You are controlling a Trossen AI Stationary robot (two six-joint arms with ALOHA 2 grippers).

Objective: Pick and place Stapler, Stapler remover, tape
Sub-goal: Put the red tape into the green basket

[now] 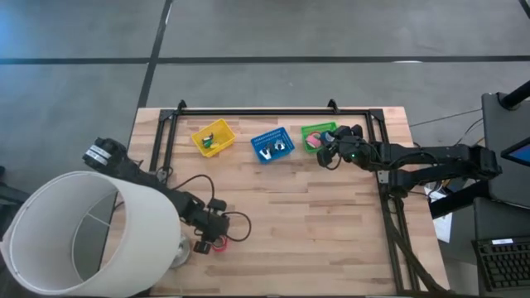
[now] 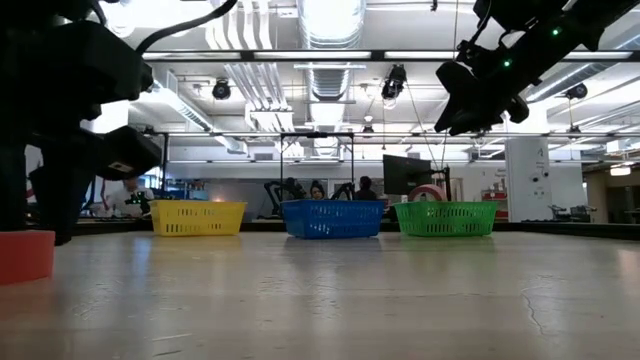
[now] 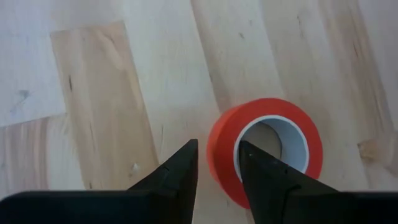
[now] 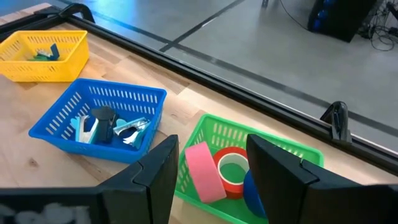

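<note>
A red tape roll (image 3: 267, 149) lies flat on the wood near the table's near edge, left of centre (image 1: 201, 247), and shows at the low view's left edge (image 2: 25, 255). My left gripper (image 3: 217, 165) points down over it, narrowly open, with the roll's wall between its fingers. My right gripper (image 4: 208, 168) hangs open and empty above the green basket (image 1: 319, 135). In that basket a pink roll (image 4: 202, 171) stands on edge, beside a red roll (image 4: 231, 169) and a blue one (image 4: 252, 193). My left gripper comes from above with one finger (image 3: 261, 174) inside the roll's hollow and the other (image 3: 177, 171) outside its wall (image 3: 219, 152). The roll lies flat on the table. Whether either finger touches the wall I cannot tell.
A blue basket (image 4: 99, 124) with grey and black stapling tools and a yellow basket (image 4: 43, 53) stand in a row with the green one by the far edge. A black frame rail (image 1: 273, 110) runs behind them. A large white cylinder (image 1: 83, 232) covers the near left corner.
</note>
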